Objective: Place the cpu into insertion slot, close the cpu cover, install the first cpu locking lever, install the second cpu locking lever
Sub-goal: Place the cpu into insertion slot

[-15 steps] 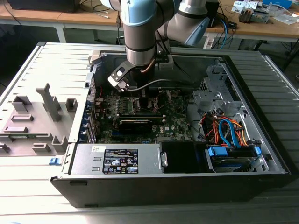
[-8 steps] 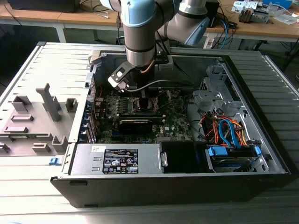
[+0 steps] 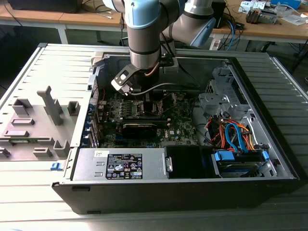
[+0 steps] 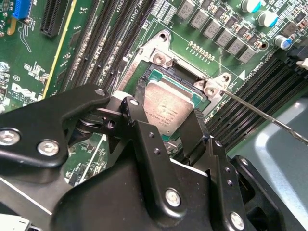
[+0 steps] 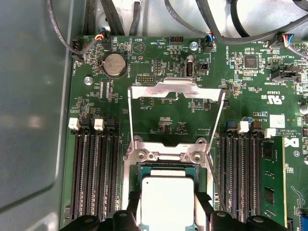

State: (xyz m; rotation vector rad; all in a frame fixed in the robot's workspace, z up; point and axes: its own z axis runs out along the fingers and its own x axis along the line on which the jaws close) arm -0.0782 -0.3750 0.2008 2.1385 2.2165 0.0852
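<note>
My gripper (image 3: 147, 103) reaches down into the open computer case, over the motherboard. In both wrist views its black fingers (image 4: 139, 125) flank the cpu (image 4: 168, 108), a small flat square with a pale silver top, and press on two opposite edges. The cpu (image 5: 166, 190) lies inside the insertion slot (image 5: 126, 187), within its silver rim; I cannot tell if it is fully seated. The cpu cover (image 5: 178, 90), a thin silver frame, stands flipped open beyond the slot. Two thin wire levers (image 5: 131, 120) are raised alongside it; one lever (image 4: 260, 113) juts out from the slot's corner.
Rows of black memory slots (image 5: 91, 173) run along both sides of the socket. Cables (image 5: 110, 19) hang over the board's far edge. The case walls (image 3: 91, 96), a power supply (image 3: 120, 163) and a drive bay with coloured wires (image 3: 236, 139) surround the board. A grey fixture plate (image 3: 33, 125) lies at the exterior view's left.
</note>
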